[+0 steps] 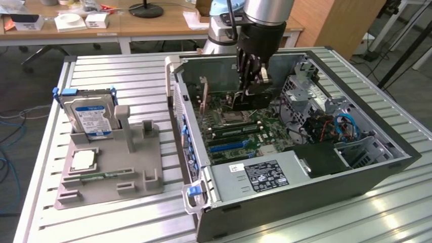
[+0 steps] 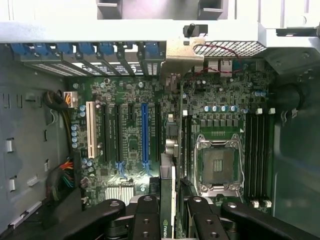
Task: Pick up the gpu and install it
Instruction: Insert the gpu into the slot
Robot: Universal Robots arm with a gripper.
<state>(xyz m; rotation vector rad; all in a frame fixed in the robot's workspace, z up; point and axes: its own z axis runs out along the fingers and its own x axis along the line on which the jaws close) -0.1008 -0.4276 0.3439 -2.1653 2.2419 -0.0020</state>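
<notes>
Inside the computer case (image 1: 324, 197), between the blue slot (image 2: 144, 132) and the CPU socket (image 2: 218, 165), the gpu (image 2: 169, 172) is held edge-on, clamped by the gripper (image 2: 171, 204) directly above it. Its long axis is set parallel to the slots.

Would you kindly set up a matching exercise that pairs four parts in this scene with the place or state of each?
Things:
1. gpu
2. hard drive
3. processor socket
4. loose silver chip

Places or states:
A. upright in the grey holder
B. empty, on the motherboard
C. clamped edge-on in the gripper
D. lying flat on the grey holder

Pairs: 1-C, 2-A, 3-B, 4-D.
</notes>
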